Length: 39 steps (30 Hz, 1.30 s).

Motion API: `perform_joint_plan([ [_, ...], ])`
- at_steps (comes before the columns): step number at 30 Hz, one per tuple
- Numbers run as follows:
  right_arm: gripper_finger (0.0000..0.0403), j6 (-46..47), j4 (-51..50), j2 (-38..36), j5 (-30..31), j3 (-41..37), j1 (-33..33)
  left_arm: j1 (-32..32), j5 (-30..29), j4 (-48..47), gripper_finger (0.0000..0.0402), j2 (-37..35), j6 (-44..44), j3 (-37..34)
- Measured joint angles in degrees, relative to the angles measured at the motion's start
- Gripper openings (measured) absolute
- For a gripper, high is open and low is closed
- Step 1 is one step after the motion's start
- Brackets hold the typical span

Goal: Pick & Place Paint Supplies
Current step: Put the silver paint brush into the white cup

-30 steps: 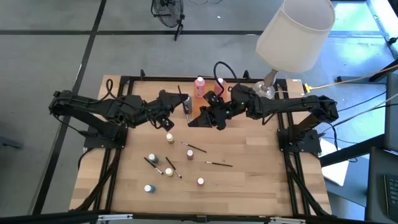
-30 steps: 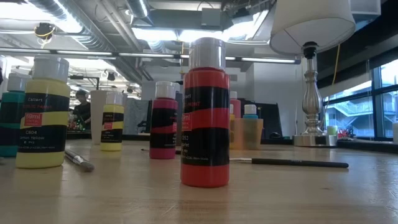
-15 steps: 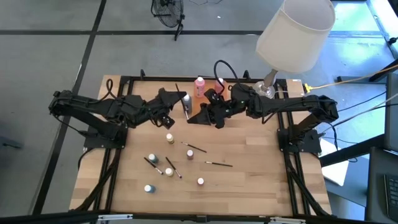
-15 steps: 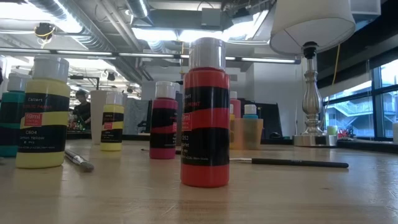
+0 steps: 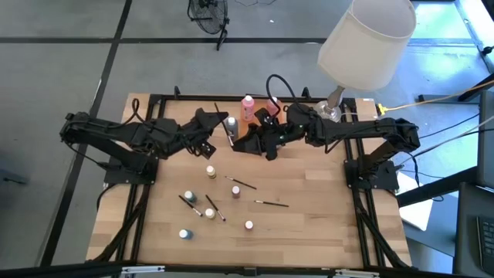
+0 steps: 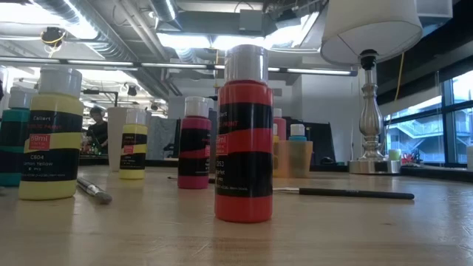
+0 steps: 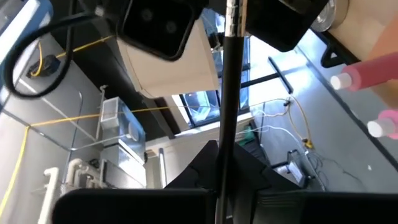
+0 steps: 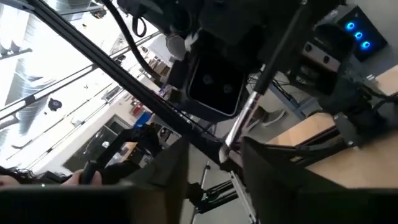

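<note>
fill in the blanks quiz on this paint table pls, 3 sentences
1. The left gripper is shut on a thin ____.
2. Seen from above, the lamp stands by the far ____ corner of the table.
3. In the low view, the nearest bottle has a ____ body with black bands.

Missing words: brush; right; red

Small bottles (image 5: 210, 171) and brushes (image 5: 271, 204) lie scattered mid-counter (image 5: 316, 216); taller bottles (image 5: 248, 107) stand at its far edge, the lamp (image 5: 363, 42) to their right.
</note>
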Motion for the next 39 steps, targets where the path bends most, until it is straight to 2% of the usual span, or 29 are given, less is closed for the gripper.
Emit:
perform_joint_plan([
  [6,0.0247,-2.7,0.1,0.0,2.0,0.0,0.1,0.0,-2.5,-2.2,0.0009,-3.5,-3.8,0.0],
  [11,0.0284,-5.5,3.2,0.0,2.3,0.0,0.1,0.0,-4.8,-8.3,0.0009,-8.0,-12.4,0.0],
  [15,0.029,-9.3,7.0,0.0,2.3,0.0,0.0,-0.2,-3.0,-11.3,0.0009,-12.3,-24.0,0.0],
  [20,0.0291,-15.1,11.2,0.0,2.3,0.0,-0.1,-1.4,2.5,-13.5,0.0009,-17.3,-38.7,0.0],
  [26,0.0291,-20.4,11.6,0.0,5.6,0.0,-0.1,-1.5,8.1,-16.5,0.0009,-23.0,-59.0,0.0],
  [28,0.0291,-21.5,11.6,0.0,5.7,0.0,-0.1,-1.5,8.7,-16.8,0.001,-24.5,-65.1,0.0],
  [31,0.0291,-22.8,11.6,0.0,5.7,0.0,-0.1,-1.5,12.5,-17.5,0.0011,-26.6,-74.0,0.0],
  [35,0.0291,-23.2,11.6,0.0,5.7,0.0,-0.1,-1.5,17.9,-17.1,0.0009,-28.9,-82.2,-0.7],
  [39,0.0291,-23.2,10.9,0.0,5.4,0.0,-0.1,-1.4,17.6,-16.9,0.0009,-30.9,-87.5,-3.4],
])
